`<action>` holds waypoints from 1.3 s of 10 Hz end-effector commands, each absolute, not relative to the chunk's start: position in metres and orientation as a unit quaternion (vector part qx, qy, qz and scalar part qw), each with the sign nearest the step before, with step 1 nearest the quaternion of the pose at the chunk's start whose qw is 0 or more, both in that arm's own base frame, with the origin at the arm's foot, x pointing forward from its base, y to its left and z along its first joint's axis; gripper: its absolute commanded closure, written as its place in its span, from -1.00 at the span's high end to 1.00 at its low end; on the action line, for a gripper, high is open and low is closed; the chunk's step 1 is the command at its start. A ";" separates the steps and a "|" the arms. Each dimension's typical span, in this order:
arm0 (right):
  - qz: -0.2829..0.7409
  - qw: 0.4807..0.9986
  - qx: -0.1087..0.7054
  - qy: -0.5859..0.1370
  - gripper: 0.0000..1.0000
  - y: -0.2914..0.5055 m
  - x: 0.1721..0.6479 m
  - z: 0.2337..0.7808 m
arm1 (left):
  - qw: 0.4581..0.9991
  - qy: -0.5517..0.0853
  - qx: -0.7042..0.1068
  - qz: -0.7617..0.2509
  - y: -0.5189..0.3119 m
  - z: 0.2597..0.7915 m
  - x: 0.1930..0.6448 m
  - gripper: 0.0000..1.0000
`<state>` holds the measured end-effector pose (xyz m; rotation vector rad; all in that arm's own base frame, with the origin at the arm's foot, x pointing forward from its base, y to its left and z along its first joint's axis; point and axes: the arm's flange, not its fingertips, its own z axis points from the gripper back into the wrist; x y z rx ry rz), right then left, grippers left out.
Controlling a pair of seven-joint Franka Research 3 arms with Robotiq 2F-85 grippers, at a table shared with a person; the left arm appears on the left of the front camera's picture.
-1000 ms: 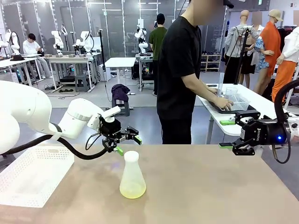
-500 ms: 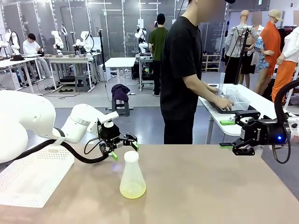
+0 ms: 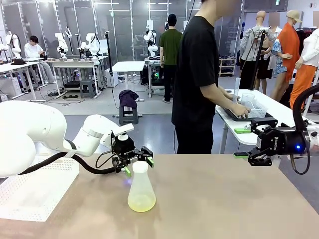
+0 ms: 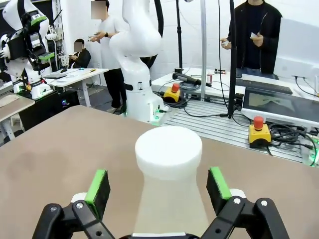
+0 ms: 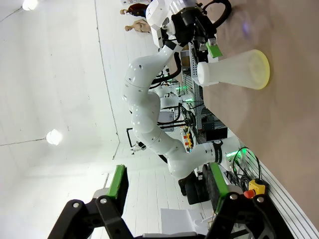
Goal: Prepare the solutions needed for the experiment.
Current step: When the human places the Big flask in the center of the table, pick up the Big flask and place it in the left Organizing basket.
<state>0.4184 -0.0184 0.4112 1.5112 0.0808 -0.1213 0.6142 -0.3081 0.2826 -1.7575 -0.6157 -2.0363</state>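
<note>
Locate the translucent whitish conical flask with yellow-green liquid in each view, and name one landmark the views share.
Front view: translucent whitish conical flask stands left of centre on the brown table, neck between the left gripper's open fingers.
Left wrist view: lower centre, its flat white top between the green pads.
Right wrist view: upper right, lying sideways in the picture, base to the right.
Shared landmark: the left gripper's green pads beside the flask's neck.

the left gripper (image 3: 134, 166) stands behind the neck of the flask (image 3: 141, 188), one finger at each side of it, apart from it. the solutions (image 3: 141, 202) lie in the flask bottom, below this gripper. the basket (image 3: 35, 186) is on the table (image 3: 224, 199) to its left. the right gripper (image 3: 255, 144) is far at its right, beyond the table edge.
</note>
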 end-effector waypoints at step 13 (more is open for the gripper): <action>-0.051 0.725 0.686 0.039 0.60 -0.018 0.418 0.413 | 0.155 -0.159 -0.689 -0.690 -0.331 0.264 0.579 1.00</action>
